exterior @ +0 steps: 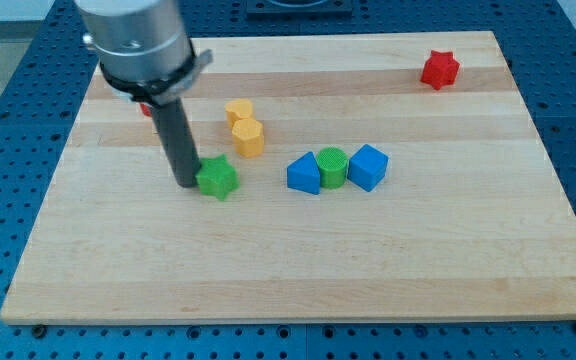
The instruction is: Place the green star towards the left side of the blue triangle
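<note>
Push step underway: my tip (188, 184) touches green star (217, 179) on its side away from blue triangle (304, 174), no hand fitted; next, push toward the triangle.

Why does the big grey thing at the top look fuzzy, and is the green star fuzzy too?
In the camera view, the grey arm housing sits close to the lens and looks soft; the green star beside my tip is sharp, under even light with faint shadows and no glare.

Arm's upper body (138, 35) cut off at the twelve o'clock edge, small red block (146, 108) mostly hidden behind it, shape untellable
</note>
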Available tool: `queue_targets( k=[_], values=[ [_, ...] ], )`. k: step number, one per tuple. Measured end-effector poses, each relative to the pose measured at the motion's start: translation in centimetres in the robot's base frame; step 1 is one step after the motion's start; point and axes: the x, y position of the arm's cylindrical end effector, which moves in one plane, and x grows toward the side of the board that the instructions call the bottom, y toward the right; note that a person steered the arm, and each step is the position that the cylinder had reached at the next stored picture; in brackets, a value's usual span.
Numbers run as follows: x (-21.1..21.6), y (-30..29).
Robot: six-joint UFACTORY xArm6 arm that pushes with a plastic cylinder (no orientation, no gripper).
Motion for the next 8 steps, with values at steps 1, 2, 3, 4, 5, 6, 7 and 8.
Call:
queue_targets(
  k=[1, 2, 3, 4, 5, 6, 7, 8],
  values=[
    [0.1, 1.2],
    [0.9, -0.7],
    [2.8, -1.4],
    [3.2, -0.7],
    [2.1, -0.1],
    [0.9, 1.3],
    [0.3, 3.5],
    [0.3, 3.9]
  ],
)
